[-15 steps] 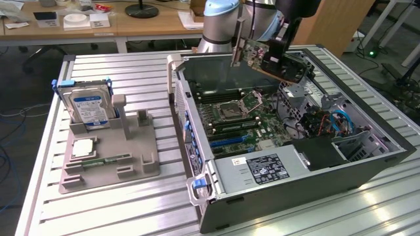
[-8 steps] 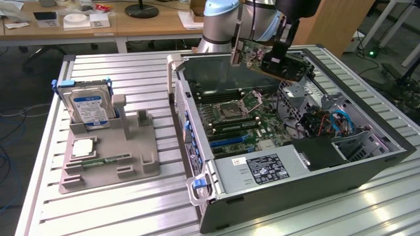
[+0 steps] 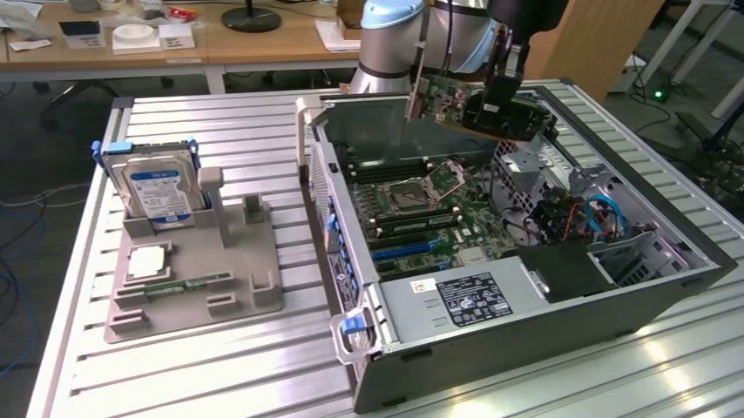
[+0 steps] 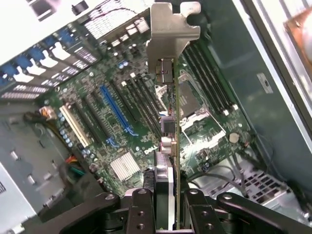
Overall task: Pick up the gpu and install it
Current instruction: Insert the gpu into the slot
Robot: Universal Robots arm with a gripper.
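In the wrist view I see the fingers (image 4: 141, 208) closed on the gpu (image 4: 169, 146), one on each face, with the card seen edge-on between them and its silver bracket (image 4: 173, 29) at the end away from the grip. In the exterior view the gpu (image 3: 483, 106) hangs tilted in the air, clear of the boards below, over the far end of the open case (image 3: 348, 183). Under it in the wrist view lies the motherboard (image 4: 122, 131) with a long blue slot (image 4: 114, 109) free. The case lies on its side with the lid off; inside I make out the motherboard (image 3: 424, 205), a power supply (image 3: 465, 300) with a black label at the near end, and a loop of blue cables (image 3: 598, 213) toward the exterior view's right. Well apart, toward the exterior view's left, a grey holder (image 3: 239, 292) carries a hard drive (image 3: 157, 192) standing upright, a processor chip (image 3: 152, 261) lying flat and a memory stick (image 3: 192, 283) just beside it. Both case and holder sit on a ribbed metal surface (image 3: 233, 122). Behind it stand wooden desks (image 3: 233, 45) with a round black lamp base (image 3: 253, 17) on top.
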